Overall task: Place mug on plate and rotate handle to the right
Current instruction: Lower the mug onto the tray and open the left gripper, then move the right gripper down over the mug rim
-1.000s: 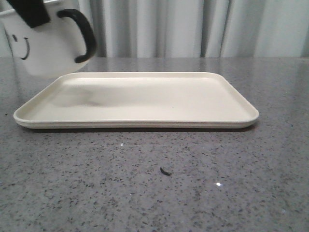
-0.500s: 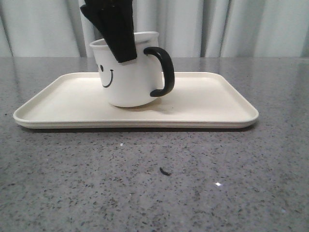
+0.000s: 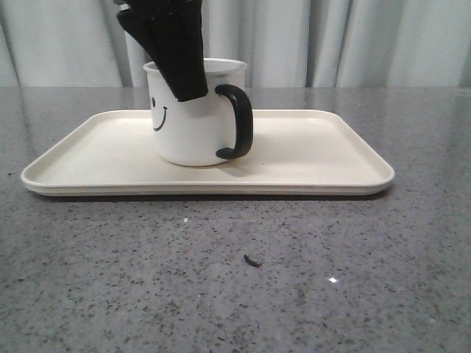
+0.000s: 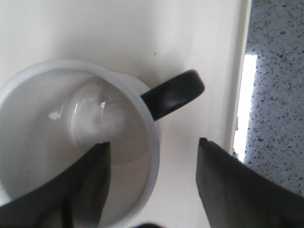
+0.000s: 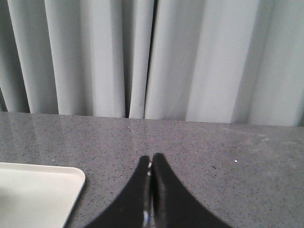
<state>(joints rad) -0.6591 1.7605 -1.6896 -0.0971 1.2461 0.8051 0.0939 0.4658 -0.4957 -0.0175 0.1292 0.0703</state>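
White mug (image 3: 193, 114) sits on the cream plate (image 3: 309, 158), handle (image 3: 237, 122) pointing right. Left gripper (image 4: 154, 183) has its fingers apart around the rim, letting go. Right gripper (image 5: 151, 190) fingers are together, resting.

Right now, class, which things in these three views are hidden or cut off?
- Smiley face on the mug: front view, partly turned out of sight around the mug's left side.
- Mug's outer wall: left wrist view, seen only from above.
- Plate: right wrist view, only a corner inside the frame.
- Right claw: absent from the front view.
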